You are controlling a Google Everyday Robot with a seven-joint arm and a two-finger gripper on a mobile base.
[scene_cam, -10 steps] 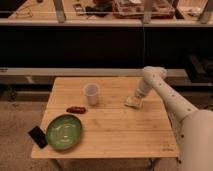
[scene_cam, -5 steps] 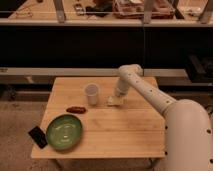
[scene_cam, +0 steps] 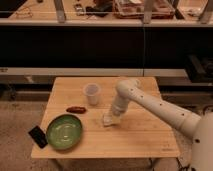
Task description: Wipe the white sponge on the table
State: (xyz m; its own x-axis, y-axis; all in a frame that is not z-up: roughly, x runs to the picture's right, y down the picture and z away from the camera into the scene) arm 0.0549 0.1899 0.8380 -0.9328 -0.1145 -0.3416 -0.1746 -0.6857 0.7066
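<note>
**Sponge under the gripper at mid-table**

Wooden table [scene_cam: 145,137] fills the middle of the view, standing on a speckled floor in front of a long dark counter with cluttered shelving above it. From the right edge a white arm [scene_cam: 165,109] reaches in, bends at a rounded joint above the table's middle, and angles down and to the left.

At the end of that arm the gripper [scene_cam: 113,116] points down at the tabletop, a little left of centre. The sponge [scene_cam: 109,120] is a pale block lying on the wood right at the gripper's tip, touching it or pressed beneath it; which of the two cannot be made out. Whether the jaws are closed on the sponge or merely set against it cannot be told either.

Just up and to the left of the sponge stands a cup [scene_cam: 92,93], upright and apart from the arm. A small reddish-brown item [scene_cam: 76,109] lies left of the sponge, near the cup's base. Nearer the front left corner sits a green plate [scene_cam: 64,132], and a dark flat object [scene_cam: 38,136] rests at the table's left edge, just beside the plate.
</note>
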